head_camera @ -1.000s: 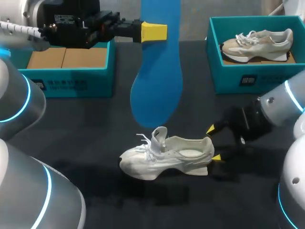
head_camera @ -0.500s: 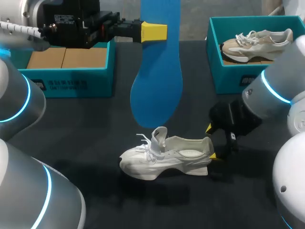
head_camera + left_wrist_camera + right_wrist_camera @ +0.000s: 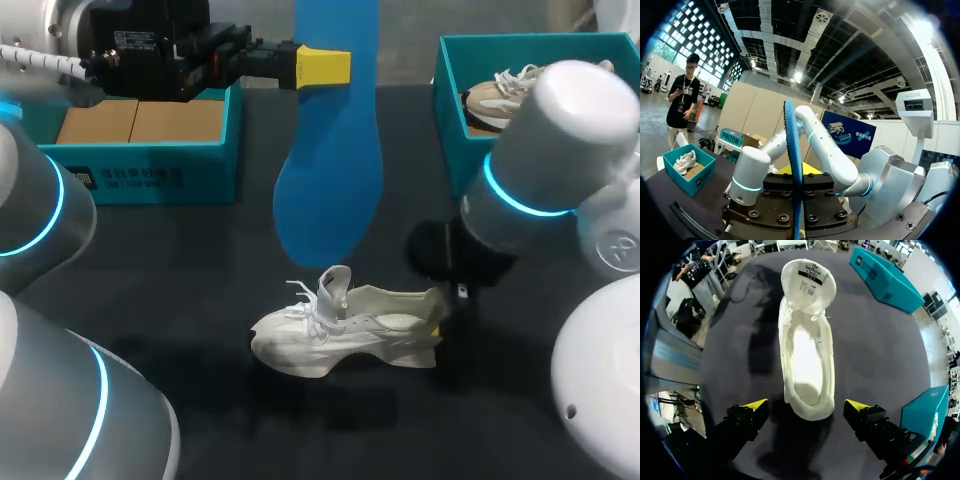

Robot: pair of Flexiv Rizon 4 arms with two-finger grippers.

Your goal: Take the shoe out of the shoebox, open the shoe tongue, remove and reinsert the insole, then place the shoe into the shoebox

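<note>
Our right hand (image 3: 805, 405), fingers spread and touching nothing, straddles the heel of the white shoe (image 3: 805, 350) on the tabletop (image 3: 875, 340), its long axis running straight ahead to the raised tongue, while our left hand (image 3: 322, 65) grips the blue insole (image 3: 330, 170) above.

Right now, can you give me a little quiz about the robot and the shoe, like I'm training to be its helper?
1. Which claw holds the blue insole?
2. True or false: the right claw is shut on the white shoe.
3. Where is the white shoe? A) lying on the blue insole B) standing on the table C) hanging in the air

Key
1. The left claw, up above the table.
2. False: it is open, with one finger on each side of the heel, not touching.
3. B
</note>
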